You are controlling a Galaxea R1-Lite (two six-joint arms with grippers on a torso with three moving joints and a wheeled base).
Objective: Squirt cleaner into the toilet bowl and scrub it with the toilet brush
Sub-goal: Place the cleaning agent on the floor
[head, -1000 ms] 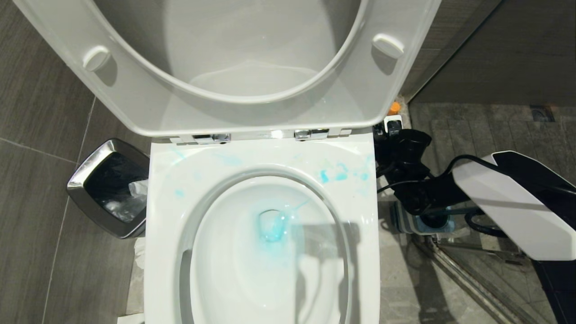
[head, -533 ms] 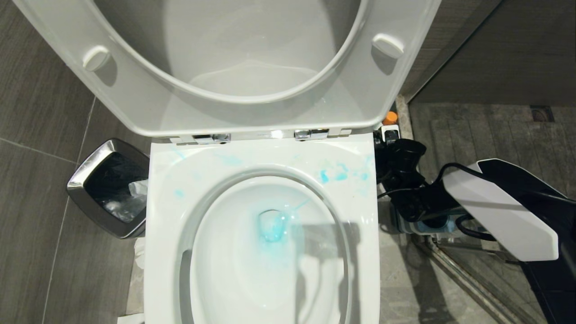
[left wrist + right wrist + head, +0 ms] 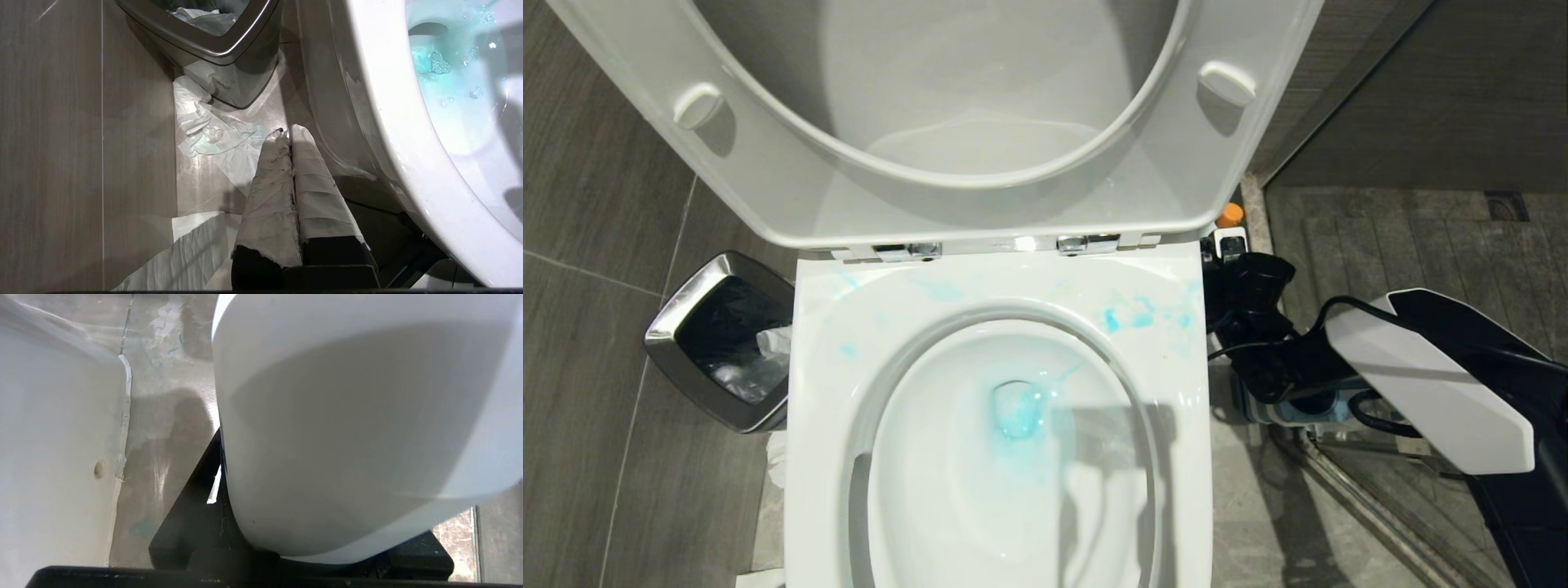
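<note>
The toilet bowl [image 3: 833, 367] stands with seat and lid raised; blue liquid [image 3: 1017, 412] pools in its water and smears the back rim. My right gripper [image 3: 1235, 260] reaches down beside the bowl's back right corner, shut on the cleaner [image 3: 1230, 215], whose orange cap points away from me. The bottle's white body [image 3: 351, 428] fills the right wrist view between the black fingers [image 3: 192, 498]. The toilet brush is hidden; only part of a blue-grey base [image 3: 1278, 408] shows under the right arm. My left gripper [image 3: 288, 132] hangs shut and empty, low beside the bowl's left side [image 3: 392, 122].
A square steel bin [image 3: 719, 343] stands left of the toilet, with crumpled tissue [image 3: 212, 134] on the floor beside it. A metal shower threshold [image 3: 1364, 506] runs along the floor on the right, under my right arm [image 3: 1421, 384].
My right arm has shifted slightly down with the cleaner, then held still. The left gripper has not moved.
</note>
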